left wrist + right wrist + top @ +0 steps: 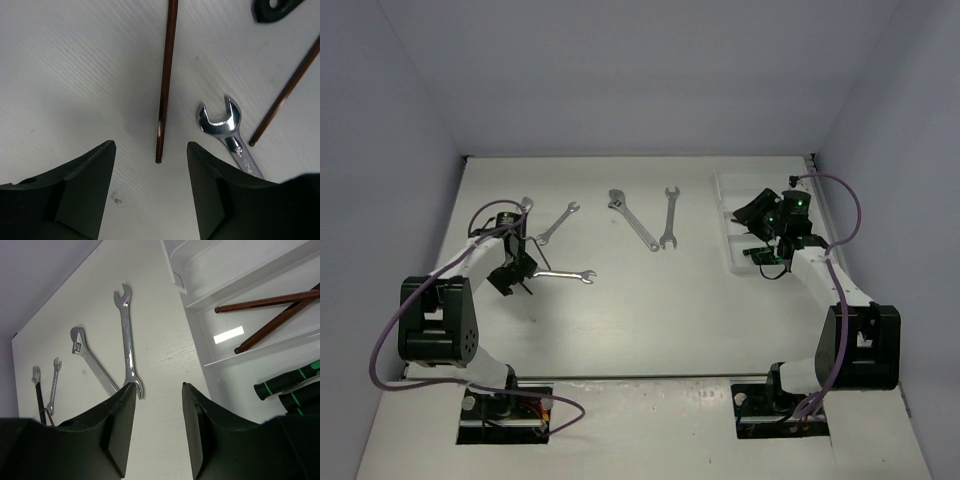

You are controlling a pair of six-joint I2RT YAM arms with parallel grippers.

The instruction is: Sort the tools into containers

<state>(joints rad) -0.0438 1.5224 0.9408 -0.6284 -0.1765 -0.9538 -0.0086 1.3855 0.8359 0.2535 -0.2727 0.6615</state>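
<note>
While my left gripper point(151, 150) hung open and empty over the brown hex key point(167, 75) lying on the bench point(65, 75), I judged it best to centre the jaws across its shaft before closing.

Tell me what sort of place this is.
Probably a robot test cell: a white table boxed in by blank walls, two arms bolted at its near edge, and wrenches laid out beside a sorting tray.

Open-end wrenches point(669, 216): 3. Adjustable wrenches point(632, 218): 2. Hex keys point(167, 75): 4. Screwdrivers point(285, 383): 2 visible. Tray point(240, 265): 1, three compartments.
</note>
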